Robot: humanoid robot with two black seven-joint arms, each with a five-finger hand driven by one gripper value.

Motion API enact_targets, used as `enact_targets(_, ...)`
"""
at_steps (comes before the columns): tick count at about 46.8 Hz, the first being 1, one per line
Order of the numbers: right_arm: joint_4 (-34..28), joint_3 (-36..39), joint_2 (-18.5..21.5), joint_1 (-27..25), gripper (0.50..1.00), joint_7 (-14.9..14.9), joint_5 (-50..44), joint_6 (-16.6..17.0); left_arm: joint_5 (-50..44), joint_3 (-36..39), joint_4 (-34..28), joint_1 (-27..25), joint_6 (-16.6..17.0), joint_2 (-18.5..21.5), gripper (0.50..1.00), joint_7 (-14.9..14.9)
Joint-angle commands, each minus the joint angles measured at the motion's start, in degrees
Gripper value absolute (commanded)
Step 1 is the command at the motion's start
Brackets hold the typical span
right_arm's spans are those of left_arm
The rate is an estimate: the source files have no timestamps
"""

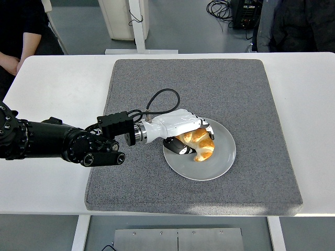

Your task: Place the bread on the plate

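A golden-brown piece of bread (201,145) is over the grey round plate (222,162), which sits on the grey mat. My left hand (191,135), white with dark fingertips, reaches in from the left on a black arm and is shut on the bread, its fingers curled over the top and its thumb underneath. The bread sits low over the plate's left half; I cannot tell whether it touches the plate. The right arm is out of the picture.
A large grey mat (157,83) covers the middle of the white table (63,89). A black cable (159,99) loops above the wrist. A person's arm (10,60) shows at the far left, and another person (303,23) at the top right.
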Motion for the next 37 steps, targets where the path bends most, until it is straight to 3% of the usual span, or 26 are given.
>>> enact_targets(1,0.00,0.00,0.00,0.01,1.000,0.00,0.00,-0.08,-0.54,-0.02,0.16,0.13,0.00,0.01,0.563,0.04)
enact_targets(23,0.00,0.00,0.00,0.01,1.000,0.00,0.00,0.01,-0.71,-0.19,0.16,0.22,-0.08,-0.17,0.649,0.22)
enact_targets(37,0.00,0.00,0.00,0.01,1.000,0.00,0.00,0.01,-0.89,-0.72,0.07,0.48,-0.17,-0.08,0.745,0.39)
